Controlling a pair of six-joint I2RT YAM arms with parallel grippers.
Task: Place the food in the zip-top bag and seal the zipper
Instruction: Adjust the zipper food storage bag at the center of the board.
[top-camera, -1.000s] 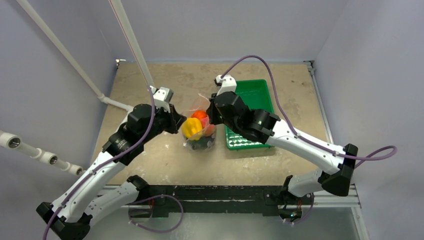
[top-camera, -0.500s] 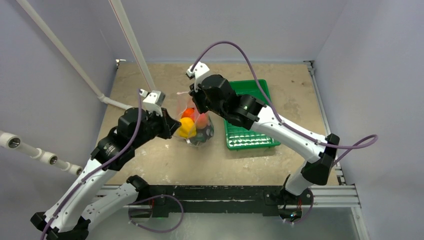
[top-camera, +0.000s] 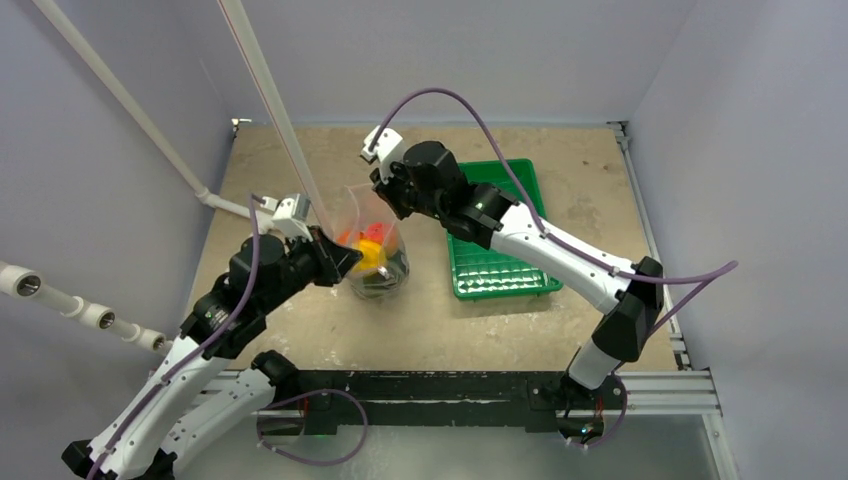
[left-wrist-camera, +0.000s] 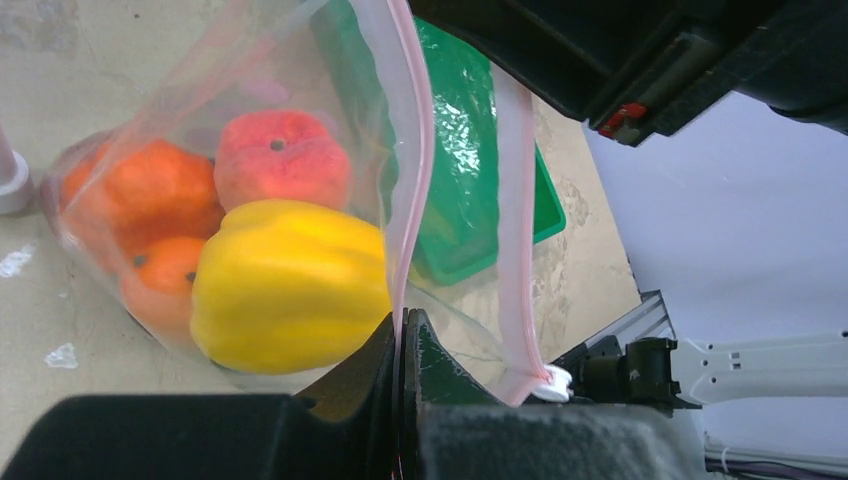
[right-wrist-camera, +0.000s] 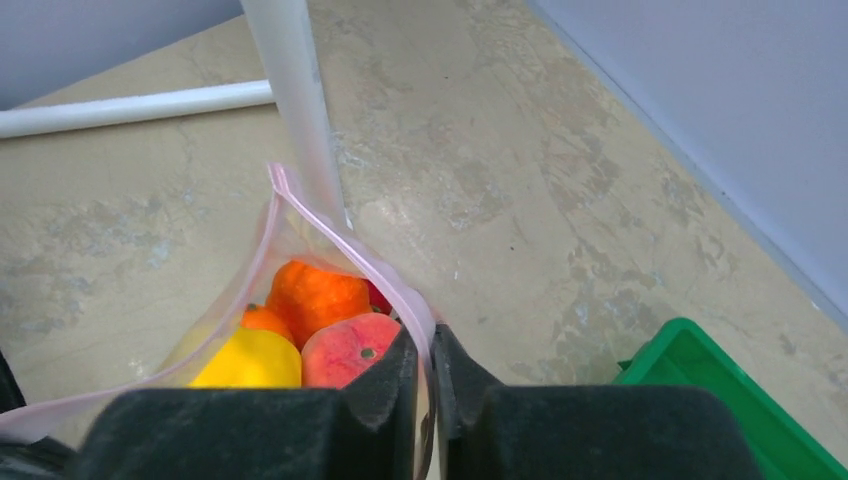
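The clear zip-top bag (top-camera: 378, 268) stands on the table between my two arms, its mouth stretched and partly open. Inside lies the food: a yellow pepper (left-wrist-camera: 290, 285), a pinkish peach (left-wrist-camera: 283, 160) and orange pieces (left-wrist-camera: 150, 190), which the right wrist view shows as well. My left gripper (left-wrist-camera: 403, 330) is shut on one pink strip of the zipper (left-wrist-camera: 425, 150) at the bag's near-left end; the other strip (left-wrist-camera: 512, 200) is held by my right gripper. My right gripper (right-wrist-camera: 430, 345) pinches that strip partway along the mouth's right side, with only a sliver between its jaws.
A green ribbed tray (top-camera: 500, 270) sits just right of the bag. A white pipe (top-camera: 270, 100) slants down close behind the bag, and another pipe (right-wrist-camera: 130, 108) lies along the table's left side. Grey walls enclose the table.
Both grippers have drawn apart along the bag's top, the left toward the near left and the right toward the far left. The bag has shifted left and its mouth is pulled longer.
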